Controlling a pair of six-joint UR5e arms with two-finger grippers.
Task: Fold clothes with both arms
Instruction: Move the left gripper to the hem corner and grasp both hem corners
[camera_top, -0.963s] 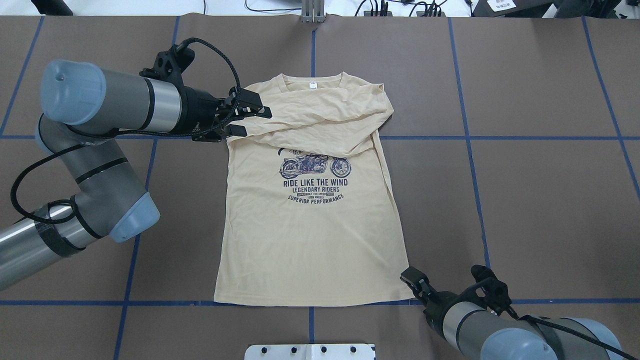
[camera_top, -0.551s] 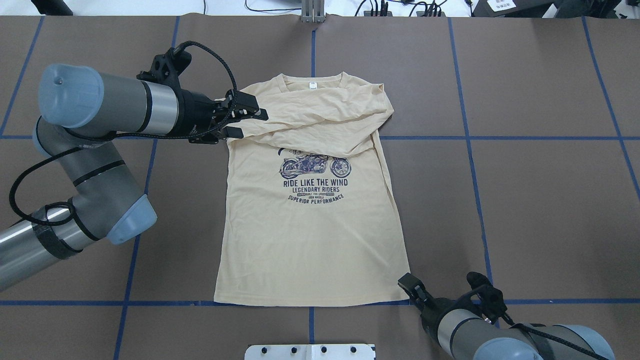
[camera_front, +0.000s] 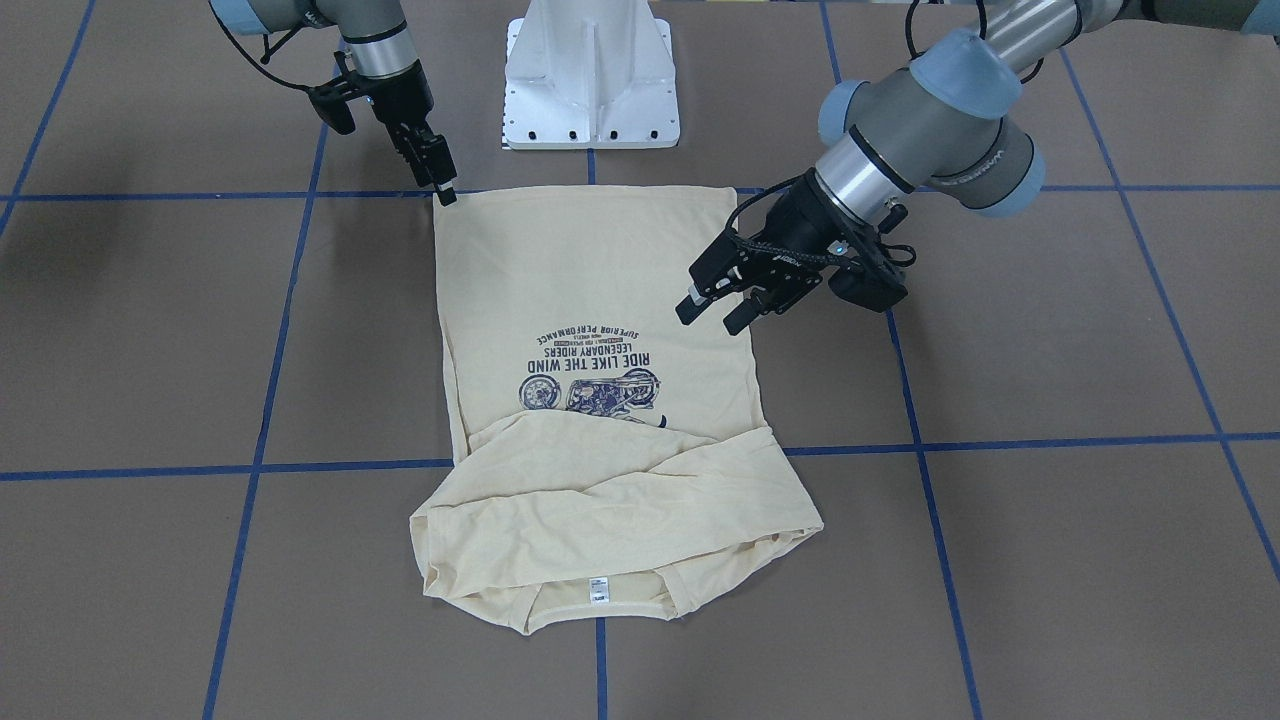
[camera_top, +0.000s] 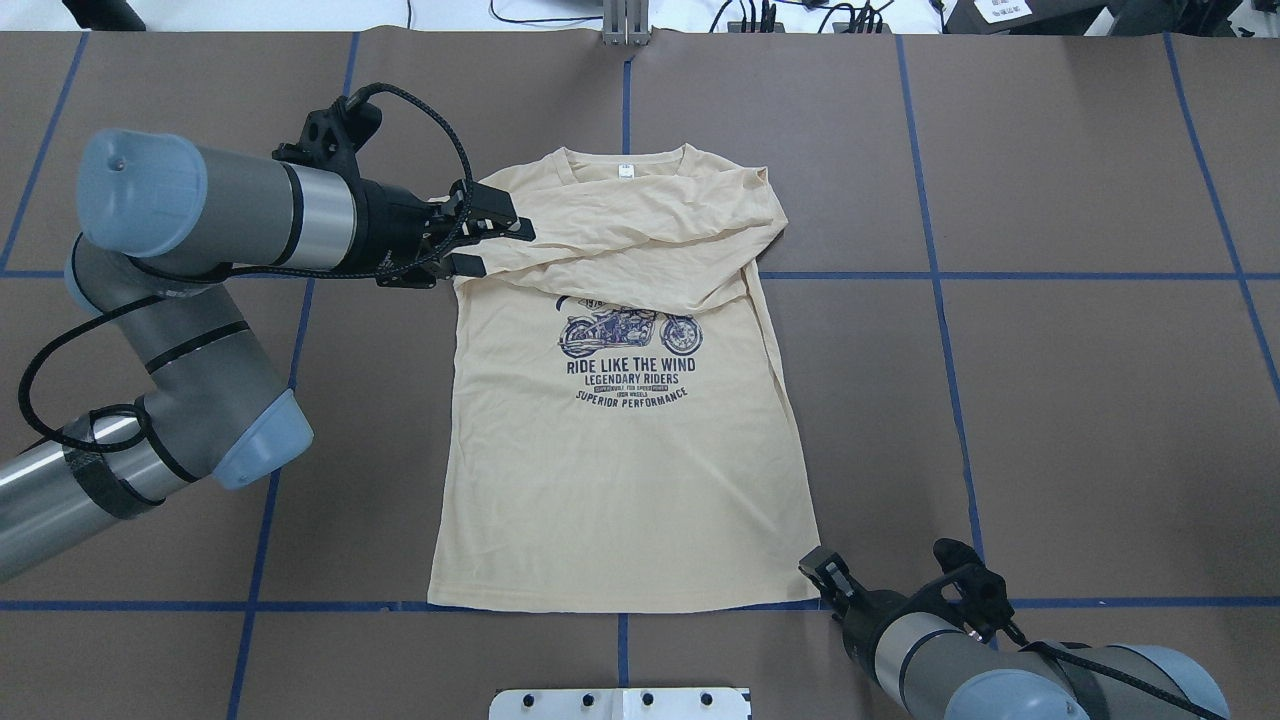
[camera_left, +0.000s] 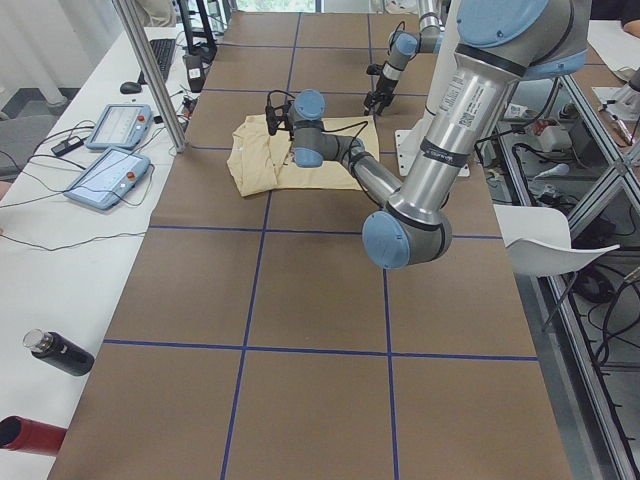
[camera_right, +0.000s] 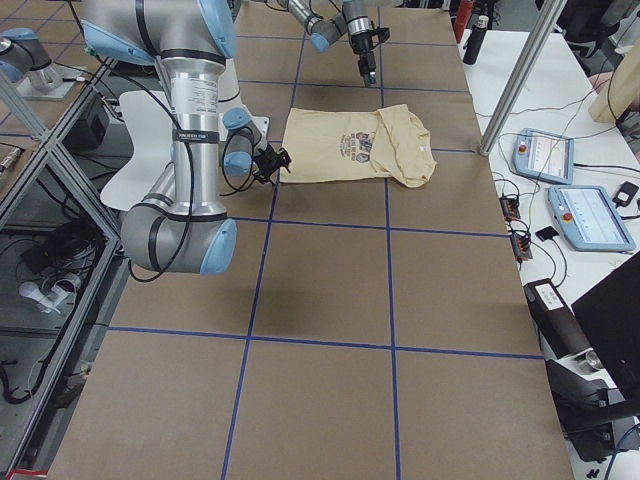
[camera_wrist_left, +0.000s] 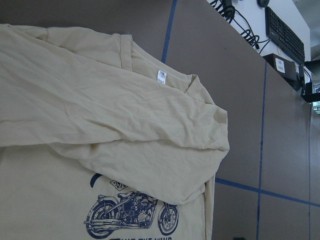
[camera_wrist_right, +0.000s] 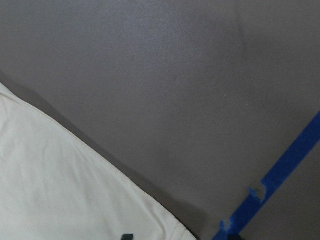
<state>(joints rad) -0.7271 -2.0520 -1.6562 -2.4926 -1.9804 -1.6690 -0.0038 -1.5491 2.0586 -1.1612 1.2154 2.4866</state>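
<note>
Table (camera_top: 1100, 400): brown, matte, paper-like top, squared off by blue tape lines (camera_top: 1100, 275), with a white metal pedestal (camera_front: 590, 70) at the robot's edge.
Change: over the last second the left gripper (camera_top: 505, 247) has drawn back a little toward its own side. The right gripper (camera_top: 822, 572) has slipped slightly nearer the robot. The T-shirt (camera_top: 620, 480) lies as it did.
Position: the T-shirt is flat in the table's middle, print up, collar away from the robot, hem along a tape line.
Fabric: thin and pale cream-yellow, smooth on the body, finely creased where both long sleeves (camera_top: 650, 235) lie folded across the chest.
Print: a navy motorcycle (camera_top: 628, 333) over block lettering, its top edge covered by the sleeves.
Neck label (camera_wrist_left: 162, 76): a small white rectangle inside the collar.
Left tool: black, jaws wide apart and empty, above the shoulder edge on the robot's left.
Right tool: black, its tip at the hem corner on the robot's right. Its jaws are wide apart; I cannot tell whether it touches the cloth.
</note>
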